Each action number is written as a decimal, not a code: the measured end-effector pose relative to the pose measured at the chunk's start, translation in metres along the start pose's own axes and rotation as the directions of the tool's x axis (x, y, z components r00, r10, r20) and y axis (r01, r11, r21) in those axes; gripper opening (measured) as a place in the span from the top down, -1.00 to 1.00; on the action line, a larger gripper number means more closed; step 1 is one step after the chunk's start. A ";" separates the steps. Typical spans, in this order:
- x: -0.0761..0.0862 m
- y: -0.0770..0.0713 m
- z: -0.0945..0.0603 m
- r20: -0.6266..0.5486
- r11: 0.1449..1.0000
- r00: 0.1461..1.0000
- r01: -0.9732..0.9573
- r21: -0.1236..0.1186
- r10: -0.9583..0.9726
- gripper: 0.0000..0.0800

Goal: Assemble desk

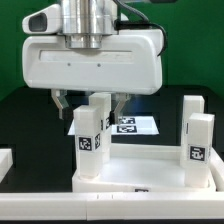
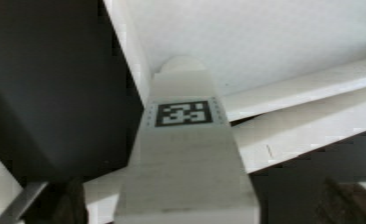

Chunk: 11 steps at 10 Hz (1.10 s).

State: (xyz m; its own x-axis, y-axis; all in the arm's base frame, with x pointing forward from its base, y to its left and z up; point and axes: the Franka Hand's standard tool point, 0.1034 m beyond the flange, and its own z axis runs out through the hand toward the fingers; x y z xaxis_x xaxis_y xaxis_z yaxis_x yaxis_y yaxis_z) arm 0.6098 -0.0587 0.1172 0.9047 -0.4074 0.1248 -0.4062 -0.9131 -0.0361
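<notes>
Just behind the white front rail in the exterior view lies the desk panel (image 1: 150, 172), flat on the black table (image 1: 20, 125), with two legs (image 1: 91, 140) standing upright, one in front of the other, on that view's left and two more legs (image 1: 196, 138) upright at its right. Above the first leg I see my gripper (image 1: 90, 105) released, fingers spread to either side of the leg's top, not touching. Behind them lies the marker board (image 1: 135, 125).
</notes>
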 end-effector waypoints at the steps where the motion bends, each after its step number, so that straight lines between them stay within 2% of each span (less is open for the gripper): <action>1: 0.000 0.000 0.000 0.000 1.000 1.000 -0.015 0.000 0.015 -0.35; 2: 0.000 0.000 0.000 0.000 1.000 1.000 -0.014 -0.001 0.014 -0.01; 3: 0.000 0.000 0.000 0.000 0.998 0.998 -0.064 0.001 0.064 -0.01; 4: 0.000 0.000 0.000 0.000 0.991 0.991 -0.134 0.001 0.134 0.29; 8: 0.001 -0.001 0.002 0.003 0.914 0.915 -0.405 0.005 0.405 0.29; 10: 0.009 -0.008 0.003 0.014 0.760 0.759 -0.650 -0.003 0.650 0.29; 11: 0.009 -0.012 0.004 0.031 0.608 0.608 -0.794 -0.006 0.793 0.29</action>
State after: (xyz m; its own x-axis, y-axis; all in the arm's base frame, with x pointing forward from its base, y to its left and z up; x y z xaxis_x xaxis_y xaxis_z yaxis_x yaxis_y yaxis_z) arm 0.6236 -0.0514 0.1147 0.2316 -0.9727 0.0161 -0.9660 -0.2319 -0.1147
